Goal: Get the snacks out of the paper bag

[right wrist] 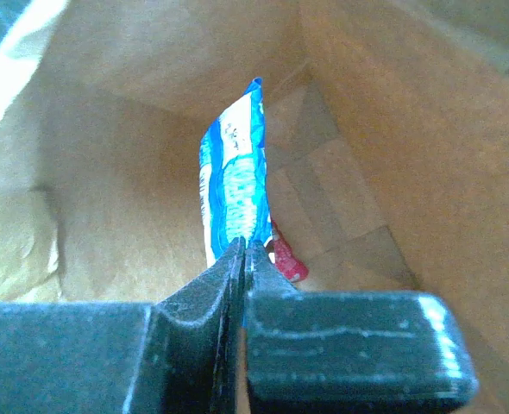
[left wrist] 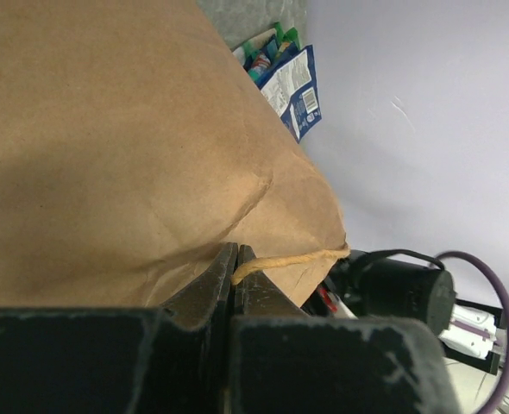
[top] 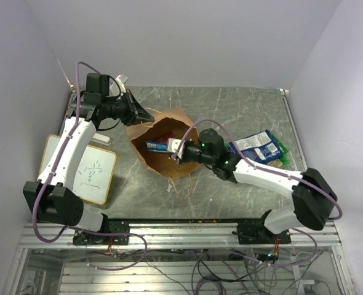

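Grey marbled table [top: 243,110] carries paper bag [top: 160,161], blue packets [top: 258,146], whiteboard [top: 92,175]

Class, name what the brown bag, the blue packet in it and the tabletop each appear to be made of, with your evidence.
Paper bag: matte brown kraft paper, by its soft creases. Blue packet: probably glossy plastic film, shiny and crinkled. Tabletop: grey veined, stone-like; possibly laminate.

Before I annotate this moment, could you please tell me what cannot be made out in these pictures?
Right wrist: red packet mostly hidden behind the blue packet.
Top view: whiteboard writing too small to read.
Left wrist: paper bag fills much of the frame, hiding its contents.
Top view: the stacked packets overlap; count unclear.
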`<state>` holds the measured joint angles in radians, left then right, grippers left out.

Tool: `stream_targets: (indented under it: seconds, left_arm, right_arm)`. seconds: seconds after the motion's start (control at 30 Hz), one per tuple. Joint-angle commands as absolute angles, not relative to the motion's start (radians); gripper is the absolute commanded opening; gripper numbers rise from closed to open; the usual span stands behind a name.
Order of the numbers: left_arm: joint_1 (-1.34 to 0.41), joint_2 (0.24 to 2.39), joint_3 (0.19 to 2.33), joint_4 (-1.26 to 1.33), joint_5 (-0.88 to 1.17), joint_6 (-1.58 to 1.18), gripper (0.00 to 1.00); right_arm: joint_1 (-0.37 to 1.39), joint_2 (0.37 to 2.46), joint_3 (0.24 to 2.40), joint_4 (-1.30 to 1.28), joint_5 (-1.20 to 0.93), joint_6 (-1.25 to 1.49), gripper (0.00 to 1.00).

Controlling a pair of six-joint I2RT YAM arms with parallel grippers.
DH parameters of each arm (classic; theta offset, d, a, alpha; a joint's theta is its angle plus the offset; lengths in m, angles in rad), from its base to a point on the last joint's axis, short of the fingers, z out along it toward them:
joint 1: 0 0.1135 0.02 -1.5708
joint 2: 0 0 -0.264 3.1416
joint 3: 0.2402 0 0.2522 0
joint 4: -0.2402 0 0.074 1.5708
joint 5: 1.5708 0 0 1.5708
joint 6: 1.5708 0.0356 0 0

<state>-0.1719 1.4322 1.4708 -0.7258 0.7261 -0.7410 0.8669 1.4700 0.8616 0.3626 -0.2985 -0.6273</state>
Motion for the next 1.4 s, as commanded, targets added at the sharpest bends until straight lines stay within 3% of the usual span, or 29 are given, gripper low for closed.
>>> stream_targets:
  seconds: [0.0, 0.3, 0.5, 0.67, 0.87, 1.1, 1.27, 1.37]
  left_arm:
    - [-0.163, 1.446, 1.511, -0.709, 0.714, -0.727, 0.07]
    - [-0.163, 1.469, 1.507, -0.702, 0.720, -0.732, 0.07]
    - [-0.163, 1.471, 1.499, -0.690, 0.730, -0.745, 0.07]
    - [-0.163, 1.457, 1.481, -0.682, 0.733, -0.750, 0.07]
    - [-0.163, 1.451, 1.486, -0.694, 0.738, -0.737, 0.07]
    - [-0.164, 1.449, 1.482, -0.685, 0.739, -0.743, 0.07]
    - [-0.166, 1.451, 1.480, -0.681, 0.740, -0.747, 0.07]
    - [-0.166, 1.452, 1.473, -0.680, 0.742, -0.747, 0.07]
  right_arm:
    - [0.870, 1.350, 0.922, 0.068, -0.387, -0.811, 0.00]
    - [0.870, 1.144, 1.084, -0.205, -0.422, -0.828, 0.00]
    - [0.869, 1.087, 1.208, -0.189, -0.391, -0.824, 0.00]
    - [0.867, 1.077, 1.233, -0.054, -0.220, -0.740, 0.00]
    - [0.747, 1.128, 1.221, 0.003, 0.062, -0.454, 0.00]
    - [0.547, 1.138, 1.160, -0.161, 0.414, 0.041, 0.00]
    - [0.379, 1.090, 1.041, -0.247, 0.427, 0.296, 0.00]
    - [0.242, 1.075, 0.991, -0.290, 0.270, 0.393, 0.00]
